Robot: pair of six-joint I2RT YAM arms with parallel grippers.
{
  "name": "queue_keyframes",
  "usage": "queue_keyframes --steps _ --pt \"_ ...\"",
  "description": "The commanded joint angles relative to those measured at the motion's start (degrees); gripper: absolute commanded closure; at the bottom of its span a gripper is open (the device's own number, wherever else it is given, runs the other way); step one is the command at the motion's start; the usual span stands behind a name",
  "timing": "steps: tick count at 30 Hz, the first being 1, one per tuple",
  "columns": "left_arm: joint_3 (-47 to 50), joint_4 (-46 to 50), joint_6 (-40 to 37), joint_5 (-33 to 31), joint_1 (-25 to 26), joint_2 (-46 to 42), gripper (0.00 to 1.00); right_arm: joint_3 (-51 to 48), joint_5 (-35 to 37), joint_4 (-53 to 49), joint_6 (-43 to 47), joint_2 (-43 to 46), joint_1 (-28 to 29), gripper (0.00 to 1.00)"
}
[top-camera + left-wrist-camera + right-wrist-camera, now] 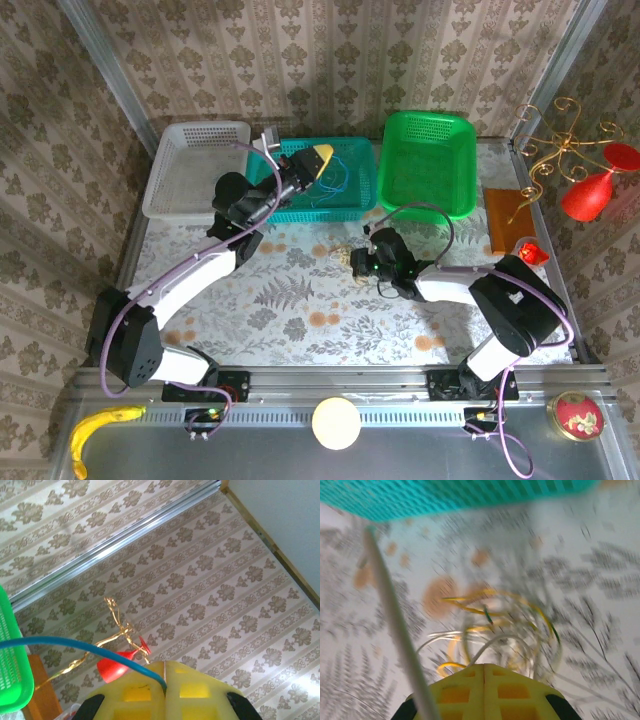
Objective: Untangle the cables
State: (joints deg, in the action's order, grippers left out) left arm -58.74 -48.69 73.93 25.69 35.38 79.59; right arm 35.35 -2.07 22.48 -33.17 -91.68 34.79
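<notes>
A thin, smooth blue cable is pinched in the yellow jaws of the left gripper above the teal mesh basket, while yellowish and whitish cables are seen loosely coiled on the floral bench just before the right gripper, whose jaws are pressed together.

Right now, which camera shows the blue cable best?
The left wrist view: the blue cable arcs large and sharp into the shut left gripper. The top view gives just thin blue strands over the teal basket. The right wrist view is blurred, on yellow and whitish cables.
</notes>
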Motion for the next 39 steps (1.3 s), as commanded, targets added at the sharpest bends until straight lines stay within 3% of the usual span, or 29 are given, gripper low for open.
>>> queue_keyframes --steps 1,3,8,12,18,25,39 --pt "-2.46 -1.04 -0.45 1.25 -0.87 -1.94 1.00 -1.32 1.06 1.21 -0.68 -0.47 0.19 1.00" --pt "-2.43 -1.17 -0.51 1.29 -0.92 -1.81 1.00 -1.49 0.67 0.18 -0.70 0.60 0.11 1.00" --pt "-1.01 -0.98 -1.21 1.40 -1.02 -2.07 1.00 0.20 -1.78 -5.86 -0.10 7.82 0.11 0.64" --pt "0.27 0.64 -3.32 1.15 -1.01 -2.73 1.00 3.33 -2.86 -13.07 0.93 16.57 0.11 0.52" --pt "1.86 0.41 -4.05 0.77 -1.07 -2.60 1.00 7.98 -2.90 -19.63 2.00 26.61 -0.06 0.45" --pt "2.87 -0.26 -4.02 0.25 -1.01 -2.11 1.00 12.21 -3.71 -17.76 0.09 32.25 -0.06 0.36" --pt "3.17 -1.49 -3.36 -0.12 -0.66 -1.19 1.00 23.99 -2.76 -10.20 -2.08 21.78 -0.05 0.39"
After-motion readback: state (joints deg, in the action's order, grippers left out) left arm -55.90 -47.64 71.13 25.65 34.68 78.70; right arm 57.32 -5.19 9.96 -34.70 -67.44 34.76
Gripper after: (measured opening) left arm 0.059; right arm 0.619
